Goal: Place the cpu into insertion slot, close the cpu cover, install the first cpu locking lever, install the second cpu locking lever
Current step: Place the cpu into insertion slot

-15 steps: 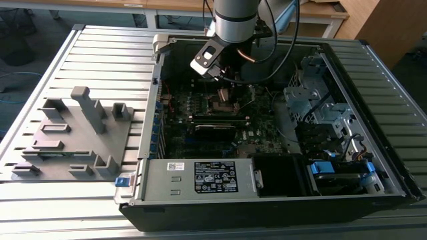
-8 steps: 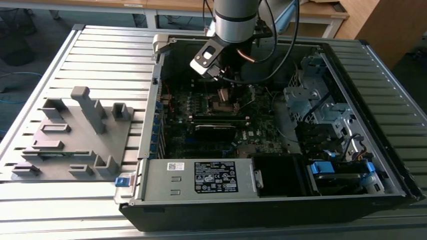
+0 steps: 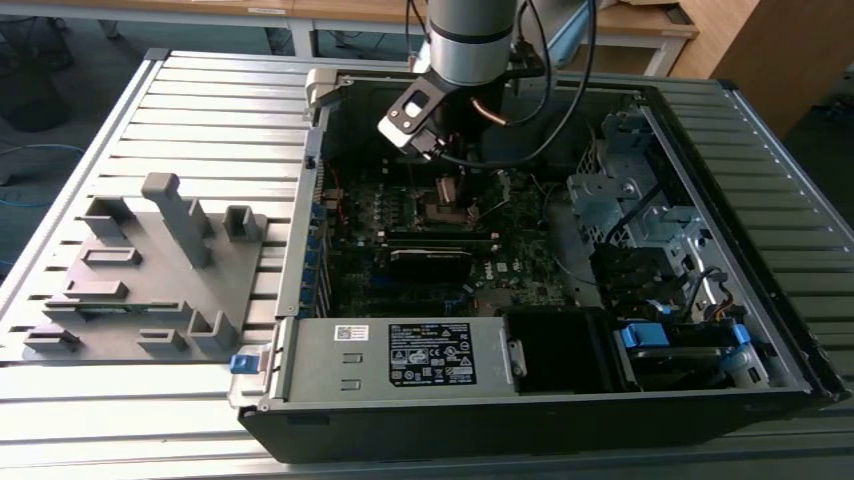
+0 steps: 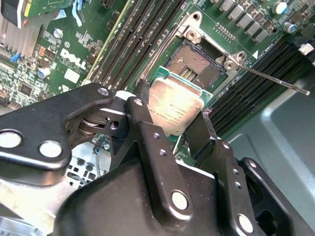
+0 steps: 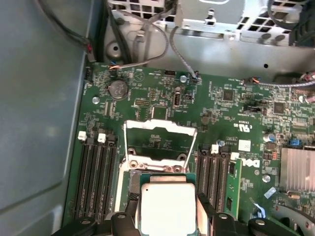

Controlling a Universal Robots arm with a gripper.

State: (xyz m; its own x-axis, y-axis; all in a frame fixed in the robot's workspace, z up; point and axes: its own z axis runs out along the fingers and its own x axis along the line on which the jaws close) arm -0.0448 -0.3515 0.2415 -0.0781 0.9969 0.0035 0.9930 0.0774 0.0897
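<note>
Step in hand: cpu placement. The small flat square cpu with a silvery-grey metal top (image 5: 167, 209) is pinched by opposite edges in the black two-finger claw (image 4: 175, 101), which is closed only to chip width. The chip is held just short of the square dark insertion slot (image 4: 199, 63) on the dark green motherboard (image 5: 221, 113), not seated. The thin silvery cpu cover frame (image 5: 160, 127) is swung up and the thin metal locking lever (image 4: 275, 81) is released. Judged: seating calls for the chip squared to the socket, kept level and lowered gently.
</note>
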